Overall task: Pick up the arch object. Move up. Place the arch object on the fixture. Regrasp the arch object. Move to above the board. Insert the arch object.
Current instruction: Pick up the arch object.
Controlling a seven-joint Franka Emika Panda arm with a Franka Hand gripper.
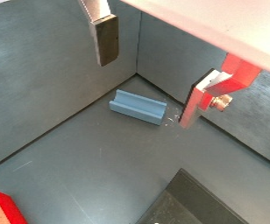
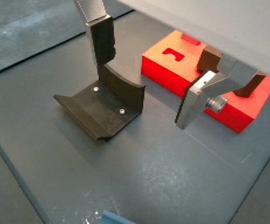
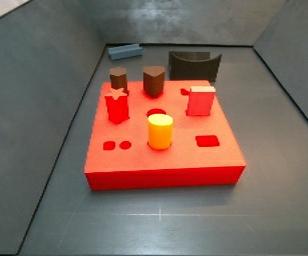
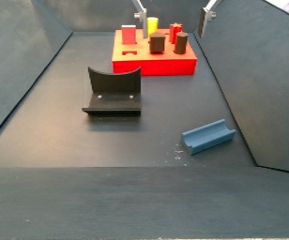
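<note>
The gripper point(image 1: 149, 74) hangs high above the desk point(image 4: 59, 122), its jaws spread apart with nothing between them; in both wrist views only the silver fingers point(image 2: 100, 39) show. The arch point(image 4: 208, 137) lies free on the desk floor near a side wall, with bare floor around it. The fixture point(image 4: 112, 92) stands apart from it, toward the middle. Farther back sits the board point(image 4: 154, 58) with its upright pegs point(image 3: 154, 80), close to the far wall.
</note>
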